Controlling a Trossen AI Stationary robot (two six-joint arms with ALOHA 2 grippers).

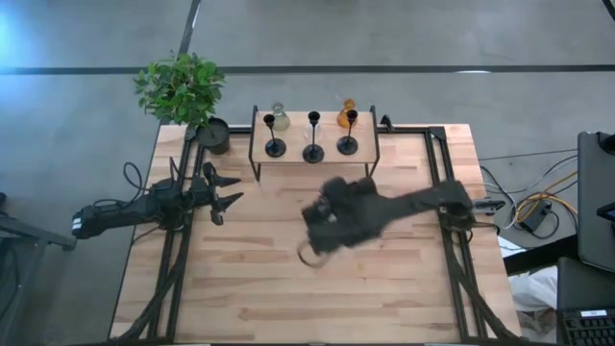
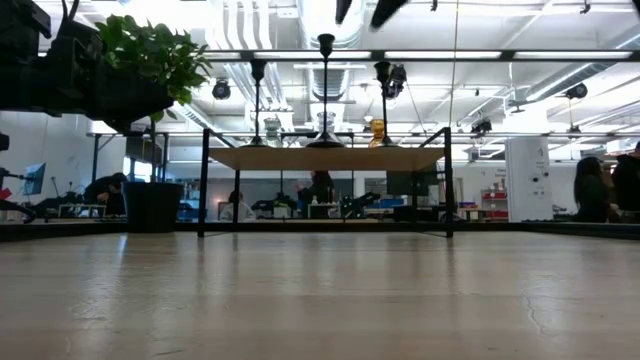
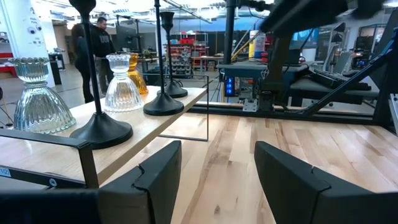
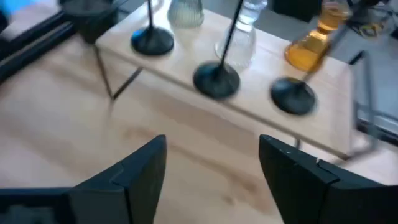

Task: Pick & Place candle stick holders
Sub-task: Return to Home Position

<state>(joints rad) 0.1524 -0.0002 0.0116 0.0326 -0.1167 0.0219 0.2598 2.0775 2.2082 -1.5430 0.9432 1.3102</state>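
Black fingers (image 4: 134, 171) of the right gripper (image 4: 212, 149) stand spread with nothing between them, moving swiftly above the bare counter (image 1: 288, 298) just in front of the shelf (image 1: 294, 136). Our left gripper (image 1: 233, 190) waits near the counter's left side, its fingers likewise apart and empty, aimed along the shelf's front.

All six pieces stand upright on the shelf. In the front row, the left-hand black holder (image 4: 152, 40) stands before the olive-green glass holder (image 4: 186, 12), the middle black holder (image 4: 216, 79) before the clear glass holder (image 4: 245, 43), and the right-hand black holder (image 4: 293, 98) before the amber glass holder (image 4: 309, 46). We judge the placing finished, with only the return to rest left.

The risk lies at the shelf's front edge. The black bases sit close to it and their stems are tall and thin, so a wrist swung low past that edge could tip one and knock the glass behind it. On the left, the fingers are near the shelf's leg, with the plant pot (image 1: 213, 135) a little beyond; a turn that way could snag.

Open room lies away from the shelf, where wide bare wood runs between the dark side rails (image 1: 178, 259). We would lift first, then draw straight back between them.
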